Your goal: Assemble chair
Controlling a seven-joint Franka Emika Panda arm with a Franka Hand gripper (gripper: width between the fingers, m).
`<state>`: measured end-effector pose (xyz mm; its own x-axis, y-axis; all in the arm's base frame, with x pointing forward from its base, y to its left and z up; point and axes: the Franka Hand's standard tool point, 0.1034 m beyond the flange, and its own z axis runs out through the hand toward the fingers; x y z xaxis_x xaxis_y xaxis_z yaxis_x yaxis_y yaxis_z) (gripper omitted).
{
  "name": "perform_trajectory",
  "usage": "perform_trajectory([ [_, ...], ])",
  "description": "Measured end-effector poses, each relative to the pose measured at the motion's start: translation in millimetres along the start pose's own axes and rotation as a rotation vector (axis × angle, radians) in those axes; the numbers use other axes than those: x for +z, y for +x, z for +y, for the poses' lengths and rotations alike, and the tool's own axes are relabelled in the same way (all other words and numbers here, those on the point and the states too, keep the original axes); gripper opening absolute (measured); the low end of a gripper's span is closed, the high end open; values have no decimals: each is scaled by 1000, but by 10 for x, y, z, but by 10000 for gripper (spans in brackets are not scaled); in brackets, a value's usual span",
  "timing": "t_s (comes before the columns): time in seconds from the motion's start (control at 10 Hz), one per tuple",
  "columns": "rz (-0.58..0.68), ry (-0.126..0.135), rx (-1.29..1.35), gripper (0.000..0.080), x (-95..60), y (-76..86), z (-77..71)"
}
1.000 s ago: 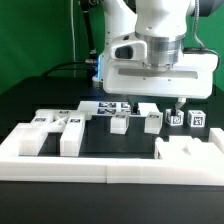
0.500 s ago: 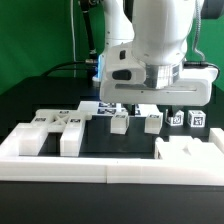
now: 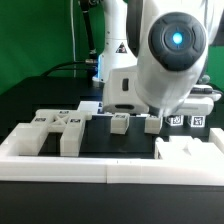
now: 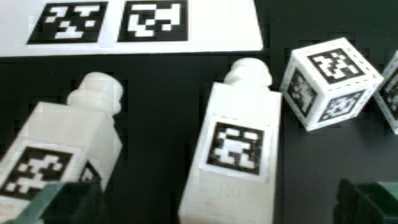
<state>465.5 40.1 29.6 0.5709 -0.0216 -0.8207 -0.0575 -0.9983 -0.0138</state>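
Note:
In the wrist view my gripper is open, its dark fingertips wide apart at the picture's edge. A long white chair leg with a square tag lies between them, untouched. A second long leg lies beside it. A tagged cube stands on the other side, and another cube shows at the edge. In the exterior view the two legs and the cubes stand in a row. The arm's body hides the fingers there. A tagged slab lies on the exterior view's left.
The marker board lies beyond the legs and shows partly in the exterior view. A low white border wall runs along the front. A chunky white block sits at the exterior view's front right.
The arm has swung and tilted, so its round blue-lit joint now faces the exterior camera and covers the gripper. The parts on the table have not moved.

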Motion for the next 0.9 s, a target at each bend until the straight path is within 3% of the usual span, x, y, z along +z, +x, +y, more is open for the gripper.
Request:
perform_trajectory([
  [0.9,-4,-17,-8,648,273,78,-72],
])
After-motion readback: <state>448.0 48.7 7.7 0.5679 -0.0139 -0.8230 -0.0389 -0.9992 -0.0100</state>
